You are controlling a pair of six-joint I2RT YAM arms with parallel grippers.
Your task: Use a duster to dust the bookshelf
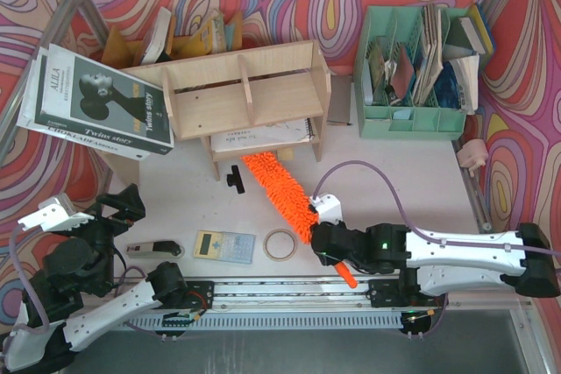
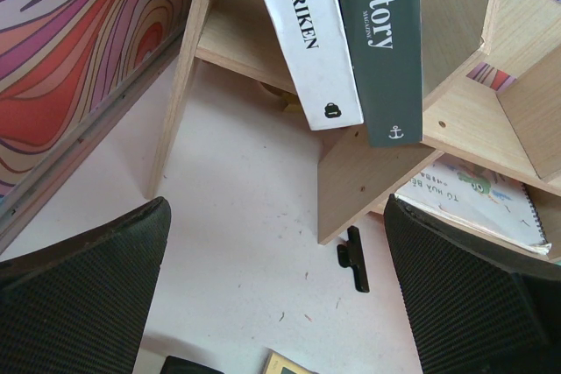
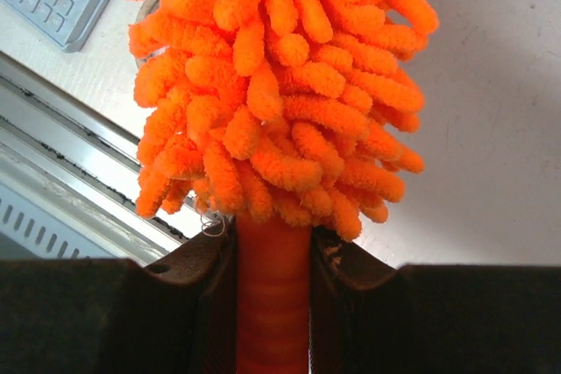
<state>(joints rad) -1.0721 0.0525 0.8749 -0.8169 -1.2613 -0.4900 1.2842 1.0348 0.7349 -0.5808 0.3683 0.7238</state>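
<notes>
While pinching the duster [image 1: 279, 194] by its handle in the right gripper [image 1: 326, 238], rests the tip at the bookshelf [image 1: 241, 94] lower front edge. Risks snagging the spiral notebook [image 1: 263, 136] there and dragging it out. Holds the left gripper [image 2: 280, 291] spread wide, left of the bookshelf.

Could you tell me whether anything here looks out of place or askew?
Yes: two stacked books lie flat across the left end of the bookshelf, skewed and overhanging well past its side panel. Nothing looks spilled or damaged.
</notes>
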